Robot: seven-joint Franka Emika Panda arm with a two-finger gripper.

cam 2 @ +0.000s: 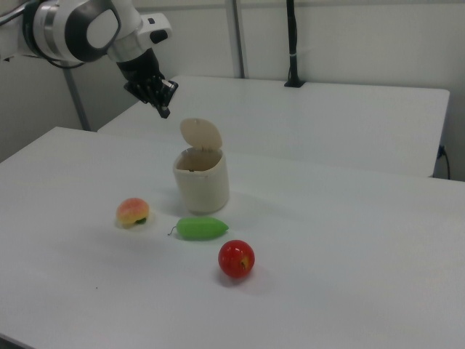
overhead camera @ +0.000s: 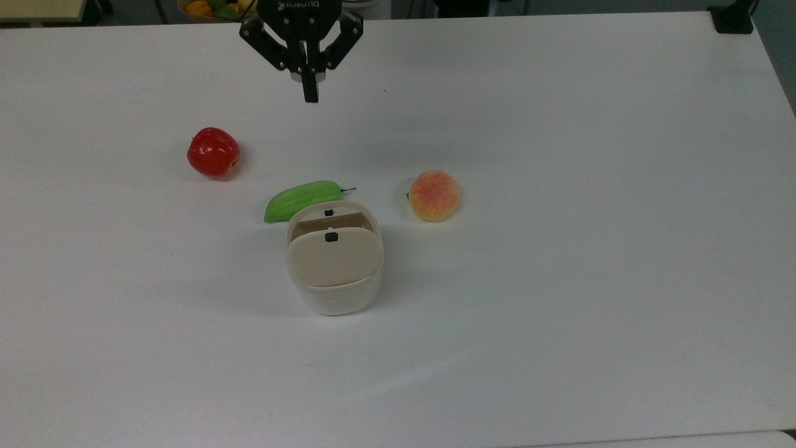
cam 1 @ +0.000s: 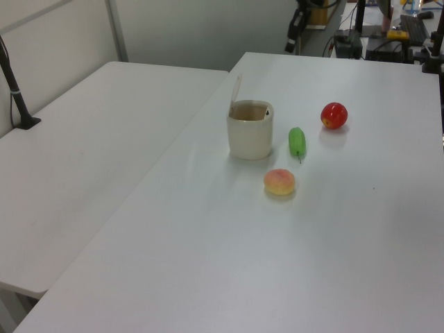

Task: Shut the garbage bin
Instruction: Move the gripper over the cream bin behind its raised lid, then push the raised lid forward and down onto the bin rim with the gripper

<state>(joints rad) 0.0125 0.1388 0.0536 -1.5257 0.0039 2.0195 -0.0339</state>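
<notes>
- One garbage bin (overhead camera: pixel 334 264), cream-white, its beige lid (cam 2: pixel 201 134) standing open.
- One red apple (overhead camera: pixel 213 152).
- One green cucumber-like vegetable (overhead camera: pixel 301 200).
- One peach (overhead camera: pixel 435 195).
- Two white benches: one (cam 1: pixel 361 229) carrying the things, one (cam 1: pixel 83 152) beside it.
- One gripper (overhead camera: pixel 310 93).

White table (overhead camera: pixel 559 280); second white table (cam 1: pixel 83 152) alongside; pale wall panels (cam 2: pixel 349 36) behind; black post (cam 2: pixel 292 43).
</notes>
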